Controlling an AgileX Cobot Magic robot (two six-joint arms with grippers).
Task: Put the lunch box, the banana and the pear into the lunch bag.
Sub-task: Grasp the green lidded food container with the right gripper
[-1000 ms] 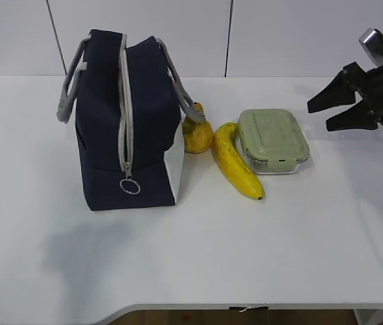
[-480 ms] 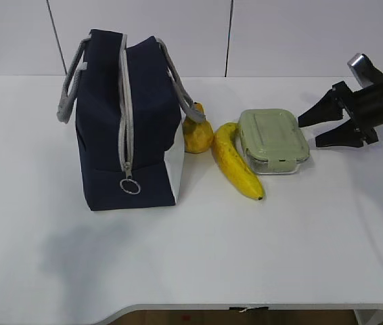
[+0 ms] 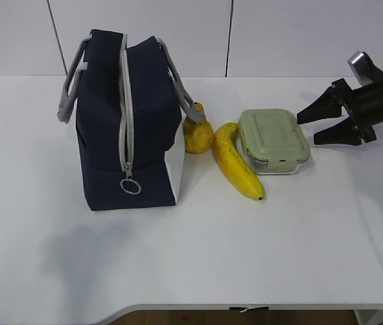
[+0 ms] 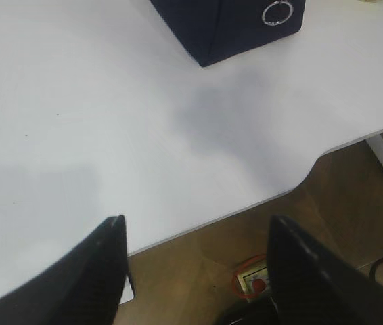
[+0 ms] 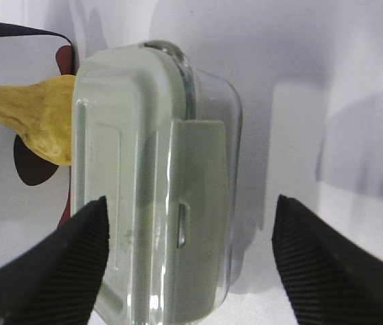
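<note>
The navy lunch bag point(image 3: 127, 115) stands upright on the left with its grey zipper open and the ring pull point(image 3: 129, 186) hanging low. The pear point(image 3: 197, 134) leans against its white panel. The banana point(image 3: 235, 166) lies between the pear and the green-lidded lunch box point(image 3: 273, 139). My right gripper point(image 3: 306, 130) is open, just right of the lunch box and pointing at it. In the right wrist view the lunch box point(image 5: 158, 176) sits between and beyond the open gripper point(image 5: 190, 202), with the pear point(image 5: 36, 118) behind it. My left gripper point(image 4: 195, 227) is open and empty over the table's front edge.
The white table point(image 3: 300, 230) carries only these things. The left wrist view shows the bag's bottom corner with the ring pull point(image 4: 277, 11), the table edge point(image 4: 300, 179) and the brown floor below. A white wall stands behind the table.
My right gripper has come down and to the left, close to the lunch box's right end, still open. The objects have not moved.
</note>
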